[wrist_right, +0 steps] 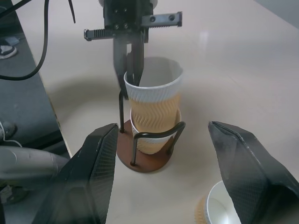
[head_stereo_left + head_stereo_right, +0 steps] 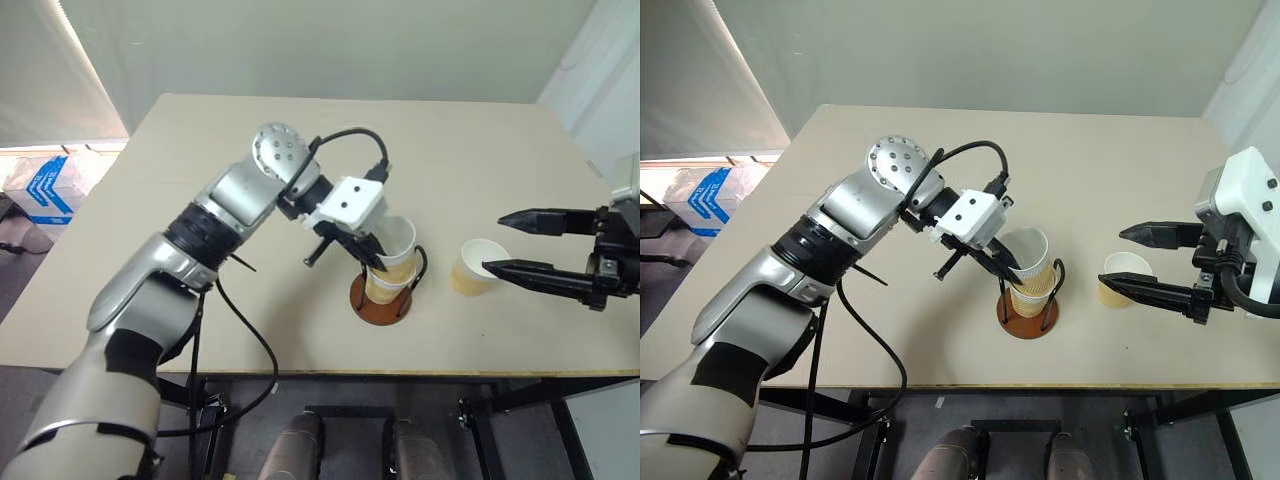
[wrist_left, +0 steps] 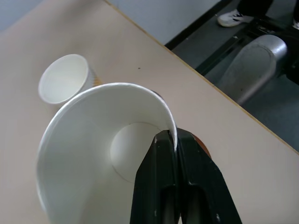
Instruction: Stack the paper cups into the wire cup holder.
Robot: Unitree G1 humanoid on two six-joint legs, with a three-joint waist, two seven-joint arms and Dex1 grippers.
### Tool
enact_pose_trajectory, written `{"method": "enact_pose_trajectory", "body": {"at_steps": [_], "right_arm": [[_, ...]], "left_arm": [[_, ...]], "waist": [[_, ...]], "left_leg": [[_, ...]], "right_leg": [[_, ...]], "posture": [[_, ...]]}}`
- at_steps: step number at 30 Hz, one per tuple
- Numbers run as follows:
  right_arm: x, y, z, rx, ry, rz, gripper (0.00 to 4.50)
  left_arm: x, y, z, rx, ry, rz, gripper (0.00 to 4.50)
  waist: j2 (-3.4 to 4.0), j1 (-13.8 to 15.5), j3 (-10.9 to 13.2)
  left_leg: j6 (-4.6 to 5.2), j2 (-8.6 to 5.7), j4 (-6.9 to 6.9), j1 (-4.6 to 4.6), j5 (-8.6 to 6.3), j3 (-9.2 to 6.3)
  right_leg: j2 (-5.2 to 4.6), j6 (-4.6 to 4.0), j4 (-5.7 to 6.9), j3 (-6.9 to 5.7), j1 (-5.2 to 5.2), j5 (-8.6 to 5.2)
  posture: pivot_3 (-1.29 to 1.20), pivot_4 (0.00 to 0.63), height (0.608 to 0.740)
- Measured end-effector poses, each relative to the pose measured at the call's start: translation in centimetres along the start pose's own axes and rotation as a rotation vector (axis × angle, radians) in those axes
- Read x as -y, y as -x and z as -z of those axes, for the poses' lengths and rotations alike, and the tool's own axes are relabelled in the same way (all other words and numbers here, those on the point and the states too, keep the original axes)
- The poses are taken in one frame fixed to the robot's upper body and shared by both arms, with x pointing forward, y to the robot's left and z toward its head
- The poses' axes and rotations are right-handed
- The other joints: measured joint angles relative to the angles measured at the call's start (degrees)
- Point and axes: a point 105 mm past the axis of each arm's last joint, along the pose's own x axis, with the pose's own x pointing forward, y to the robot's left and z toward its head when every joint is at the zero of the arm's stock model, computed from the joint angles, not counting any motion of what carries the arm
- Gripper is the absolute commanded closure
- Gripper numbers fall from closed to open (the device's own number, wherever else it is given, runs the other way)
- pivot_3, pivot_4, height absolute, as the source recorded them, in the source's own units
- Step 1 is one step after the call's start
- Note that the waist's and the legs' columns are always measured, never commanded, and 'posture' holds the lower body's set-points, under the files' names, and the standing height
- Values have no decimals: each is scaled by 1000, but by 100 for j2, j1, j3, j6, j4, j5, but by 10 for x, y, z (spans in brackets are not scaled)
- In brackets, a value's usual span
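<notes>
So the left arm comes in from the near left, elbow bent, wrist tipped down and toward the right over the middle of the worktop (image 2: 150,200). The left end effector (image 3: 175,140) has its two black fingers squeezed nearly together on the rim of the top paper cup (image 1: 153,95), one finger inside the rim and one outside. That cup is sitting partway down into a second cup (image 1: 154,140), which stands in the wire cup holder (image 1: 142,158). The top cup leans a little and isn't pushed fully home, so a good part of its ribbed wall sticks up above the lower cup's rim. The holder's reddish-brown base is near the front edge of the worktop, about in the middle, with the black wire loops standing up around the lower cup.

The right arm reaches in from the right side, pointing left and slightly down. The right end effector (image 2: 500,243) has its fingers spread wide with nothing between them. The third cup (image 2: 474,266) stands upright on the worktop just right of the holder, close to the lower finger's tip; can't tell if they actually touch.
</notes>
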Motion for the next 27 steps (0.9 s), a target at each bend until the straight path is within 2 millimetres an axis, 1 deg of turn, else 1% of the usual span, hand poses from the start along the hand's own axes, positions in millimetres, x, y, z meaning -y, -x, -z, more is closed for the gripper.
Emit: {"method": "enact_pose_trajectory", "body": {"at_steps": [5, 10, 13, 17, 18, 20, 23, 25, 27], "right_arm": [[0, 0, 1, -4, 1, 1, 1239], [2, 0, 0, -1, 7, 11, 1239], [6, -3, 6, -39, 2, 40, 1239], [14, -7, 27, -152, -16, 92, 1239], [16, -8, 33, -188, -11, 102, 1239], [17, -11, 41, -227, -4, 107, 1239], [20, -17, 52, -269, 6, 103, 702], [22, -20, 59, -303, 21, 88, 64], [26, -24, 63, -314, 48, 86, 26]], "left_arm": [[0, -3, -3, 5, -9, 8, 1804], [-9, -5, -15, 55, -26, -23, 47], [-15, 3, -22, 96, -10, -75, 13], [-22, 28, -25, 163, 59, -195, 13], [-22, 36, -23, 176, 86, -226, 13], [-18, 50, -12, 186, 155, -287, 13], [-9, 65, 8, 167, 247, -371, 0], [-1, 75, 26, 138, 325, -440, 0], [7, 81, 35, 119, 374, -485, 0]], "waist": [[0, 7, 0], [0, 21, 0], [0, 20, 0], [4, 19, -2], [6, 18, -3], [6, 6, -4], [9, 1, -5], [9, -1, -5], [9, -5, -5]], "left_leg": [[-1, -1, 1, 0, -2, 1], [2, 0, 3, 1, -3, 4], [0, 2, 2, 5, -4, 6], [1, 3, 2, 7, -4, 8], [1, 3, 2, 9, -5, 9], [-2, 6, 0, 14, -7, 11], [-3, 5, 1, 15, -6, 12], [-3, 5, 1, 15, -6, 12], [-2, 4, 5, 14, -6, 13]], "right_leg": [[0, 2, -1, 1, 0, -1], [-1, 2, 0, 1, 1, -1], [0, 2, 3, 0, 1, -1], [-1, 3, 3, 1, 1, -1], [-1, 3, 3, 1, 1, -1], [0, 2, 4, 1, 1, -1], [0, 3, 5, 1, 1, -1], [1, 2, 4, 1, 1, -1], [0, 1, 3, 2, 2, 0]], "posture": [[0, 150, 740], [0, 150, 740], [0, 150, 740], [0, 150, 740], [0, 150, 740], [0, 150, 740], [0, 150, 740], [0, 150, 740], [0, 150, 740]]}}
